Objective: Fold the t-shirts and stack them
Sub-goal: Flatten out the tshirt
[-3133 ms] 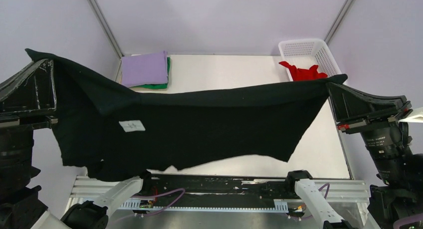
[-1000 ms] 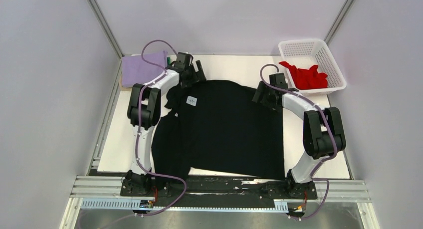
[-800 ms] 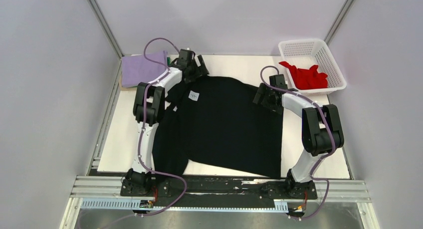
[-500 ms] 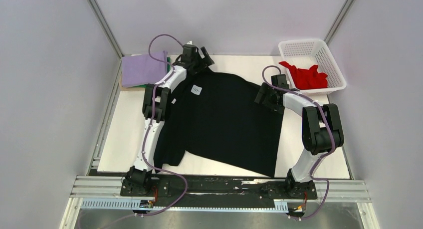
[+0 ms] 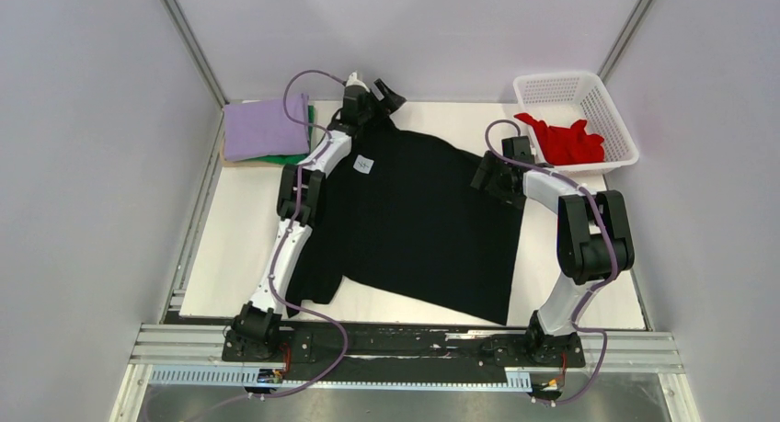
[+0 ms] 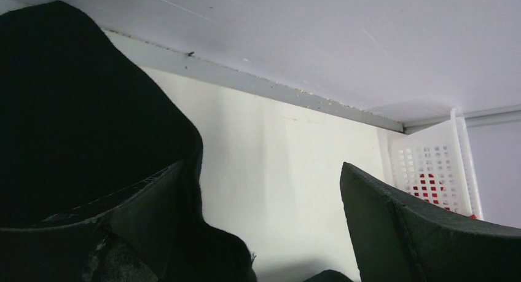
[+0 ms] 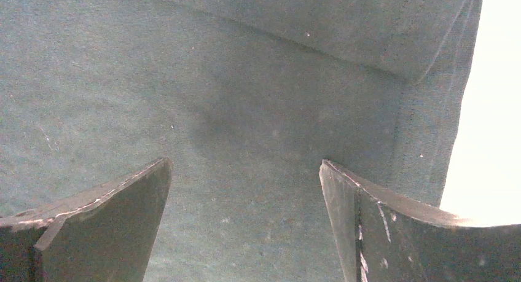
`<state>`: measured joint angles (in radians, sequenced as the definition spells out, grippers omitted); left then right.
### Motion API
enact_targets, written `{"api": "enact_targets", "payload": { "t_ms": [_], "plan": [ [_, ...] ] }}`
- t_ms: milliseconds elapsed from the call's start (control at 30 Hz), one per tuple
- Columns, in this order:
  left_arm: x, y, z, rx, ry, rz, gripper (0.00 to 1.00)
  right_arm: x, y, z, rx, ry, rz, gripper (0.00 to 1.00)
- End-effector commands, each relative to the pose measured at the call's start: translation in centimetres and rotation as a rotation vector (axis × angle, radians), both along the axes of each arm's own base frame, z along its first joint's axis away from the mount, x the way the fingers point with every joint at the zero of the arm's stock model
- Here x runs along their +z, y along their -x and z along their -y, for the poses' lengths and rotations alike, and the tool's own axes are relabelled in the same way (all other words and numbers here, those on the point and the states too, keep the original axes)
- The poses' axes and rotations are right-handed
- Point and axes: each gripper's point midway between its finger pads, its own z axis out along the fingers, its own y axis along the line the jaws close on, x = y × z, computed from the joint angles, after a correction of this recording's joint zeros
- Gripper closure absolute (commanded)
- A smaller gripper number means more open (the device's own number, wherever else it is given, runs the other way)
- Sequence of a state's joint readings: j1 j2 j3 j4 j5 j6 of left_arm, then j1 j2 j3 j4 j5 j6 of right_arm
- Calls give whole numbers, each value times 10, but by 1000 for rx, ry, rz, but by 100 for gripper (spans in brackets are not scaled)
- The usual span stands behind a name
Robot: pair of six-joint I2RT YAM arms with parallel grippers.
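Far to the left of the black t-shirt (image 5: 423, 220), a lilac t-shirt (image 5: 265, 128) is seen folded on a green t-shirt (image 5: 292, 158). At its far left corner the left gripper (image 6: 263, 168) is held with jaws wide apart, nothing between them, and cloth lying against one finger. The black t-shirt is spread across the middle of the table (image 5: 239, 247), its white neck label (image 5: 363, 165) showing. Its far right edge is overhung by the right gripper (image 7: 244, 164), jaws parted, nothing clasped. Further right, a red t-shirt (image 5: 563, 139) is seen in the white basket (image 5: 607, 109).
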<state>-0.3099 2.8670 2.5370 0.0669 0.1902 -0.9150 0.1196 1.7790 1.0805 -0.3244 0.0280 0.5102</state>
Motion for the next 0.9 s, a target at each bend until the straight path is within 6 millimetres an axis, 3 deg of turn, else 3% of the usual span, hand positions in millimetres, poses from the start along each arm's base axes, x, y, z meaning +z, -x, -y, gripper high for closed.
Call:
{"api": "enact_targets", "payload": {
  "t_ms": [0, 133, 233, 333, 400, 433, 467, 500, 567, 667, 733, 800, 867],
  "plan": [
    [59, -9, 12, 2, 72, 144, 0, -7, -4, 11, -21, 30, -9, 0],
    [98, -3, 12, -21, -1, 208, 0, 7, -7, 11, -24, 24, 26, 0],
    [140, 3, 18, -18, -47, 300, 0, 20, -6, 10, -29, 12, 53, 0],
    [153, 4, 25, 36, -59, 340, 0, 32, -1, 12, -38, 12, 76, 0],
    [147, 0, 29, 91, -52, 345, 0, 38, 3, 14, -46, 21, 80, 0],
    [131, -6, 27, 132, -43, 321, 0, 42, 5, 15, -49, 26, 85, 0],
    [134, -7, 30, 140, -17, 338, 0, 45, 7, 17, -51, 32, 90, 0],
    [120, -10, 31, 155, 20, 311, 0, 48, 8, 18, -50, 35, 96, 0],
    [100, -13, 33, 161, 59, 280, 0, 54, 10, 20, -50, 43, 110, 0],
    [88, -10, 40, 123, 60, 253, 0, 61, 11, 18, -42, 38, 129, 0],
    [101, -6, 41, 94, 19, 272, 0, 67, 10, 14, -26, 20, 140, 0],
    [131, 4, 43, 45, -26, 307, 0, 73, 11, 10, -13, -1, 153, 0],
    [198, 26, 41, -15, -59, 383, 0, 79, 13, 4, -5, -23, 165, 0]
  ]
}}
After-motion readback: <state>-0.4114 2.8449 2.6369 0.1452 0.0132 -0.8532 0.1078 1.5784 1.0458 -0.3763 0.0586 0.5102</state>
